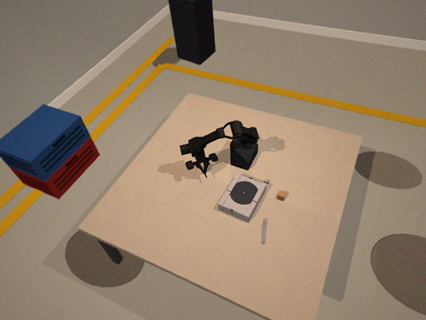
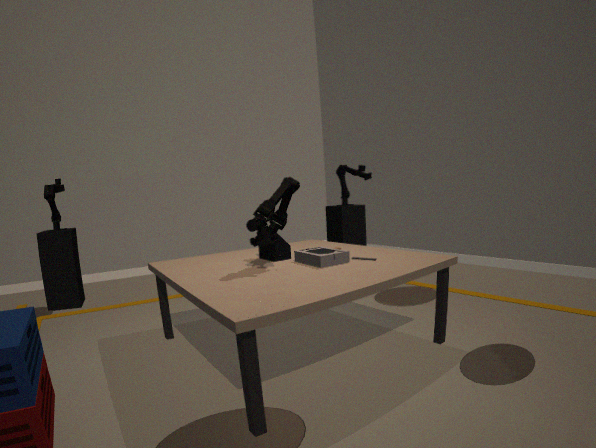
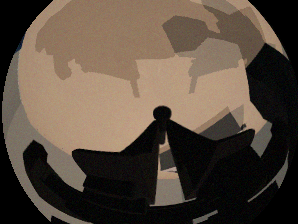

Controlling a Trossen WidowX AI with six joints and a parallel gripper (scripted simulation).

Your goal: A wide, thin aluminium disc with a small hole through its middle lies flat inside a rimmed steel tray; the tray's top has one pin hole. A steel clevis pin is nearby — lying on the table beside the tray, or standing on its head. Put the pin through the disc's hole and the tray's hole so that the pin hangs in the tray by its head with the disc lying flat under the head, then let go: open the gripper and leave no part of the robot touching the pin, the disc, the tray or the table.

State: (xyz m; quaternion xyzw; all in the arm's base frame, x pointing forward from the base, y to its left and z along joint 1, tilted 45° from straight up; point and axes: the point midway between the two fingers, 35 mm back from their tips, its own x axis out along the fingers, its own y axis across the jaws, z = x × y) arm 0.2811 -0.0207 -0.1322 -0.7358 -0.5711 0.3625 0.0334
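Fingers: narrow, closed on the pin; tips (image 1: 205, 169) (image 3: 142, 142) raised above the bench, their height over it hard to judge
Pin (image 3: 162, 113): between the fingertips, rounded head showing past them, shank running back between them; beside the tray, apart from it
Tray (image 1: 232, 213) (image 2: 322, 258): flat on the bench (image 1: 165, 223) (image 2: 300, 295) (image 3: 100, 110), well in from every edge
Disc (image 1: 243, 198) (image 2: 320, 251): flat in the tray, the small middle hole visible from above; pin not through it
Open room: a gap between fingers and tray, wider bench beyond the fingers on the side away from the tray
Near the tray: an orange block (image 1: 281, 195) just beside it, opposite the fingers; a slim grey bar (image 1: 264, 230) (image 2: 364, 258) off the same side, farther from the arm's base
Arm (image 1: 209, 137) (image 2: 275, 202): base (image 1: 248, 167) (image 2: 289, 255) near the tray, elbow bent high, forearm reaching out past the tray's side, wrist angled down
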